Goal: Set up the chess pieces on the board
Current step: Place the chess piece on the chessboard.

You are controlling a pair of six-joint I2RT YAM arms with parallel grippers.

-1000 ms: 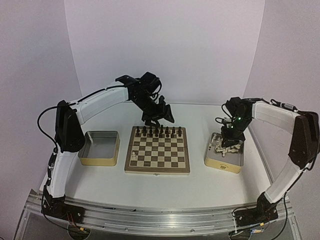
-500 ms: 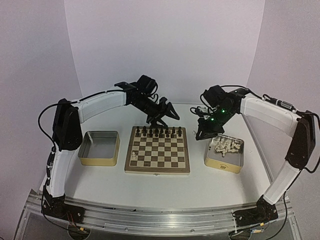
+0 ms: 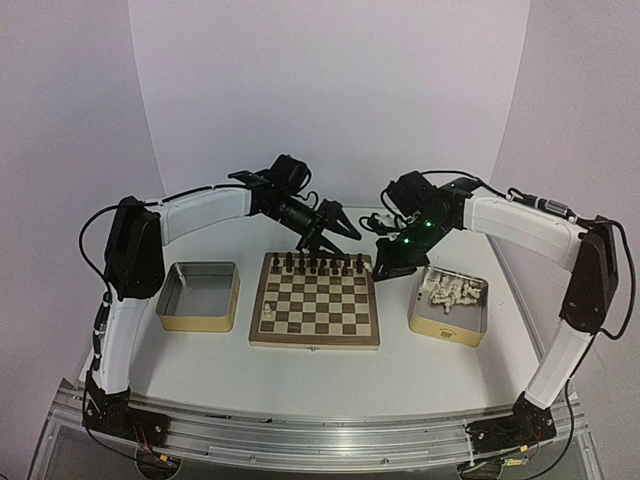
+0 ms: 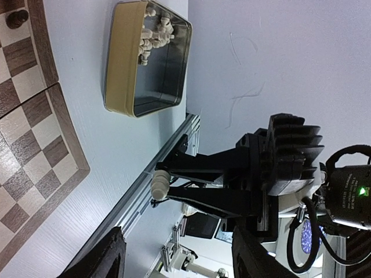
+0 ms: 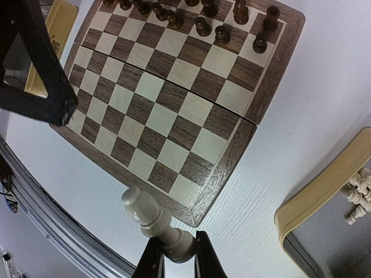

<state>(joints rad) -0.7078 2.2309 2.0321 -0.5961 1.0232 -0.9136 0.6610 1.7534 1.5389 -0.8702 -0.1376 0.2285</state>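
Observation:
The board (image 3: pixel 315 305) lies mid-table, with dark figures (image 3: pixel 322 263) along its far rows. My right gripper (image 3: pixel 387 262) hovers just off the board's right far corner, shut on one cream-white chess piece (image 5: pixel 152 221). The piece is clamped at its base and tilts over the table beside the board's far right corner. More white chess pieces (image 3: pixel 450 293) lie in the right tin (image 3: pixel 447 330). My left gripper (image 3: pixel 337 224) hangs above the board's far edge, open and holding nothing. The left wrist view shows its two fingers (image 4: pixel 98 258) spread wide, with the right gripper's piece (image 4: pixel 159 185) beyond them.
An empty metal tin (image 3: pixel 200 297) sits left of the board. The two grippers are close together over the board's far right corner. The left gripper's finger (image 5: pixel 36 75) crosses the right wrist view. A metal rail (image 3: pixel 320 430) runs along the table's near edge.
The right gripper has lifted out of the right tin with a white piece and swung left to the board's right edge. The left gripper has drawn up and slightly right.

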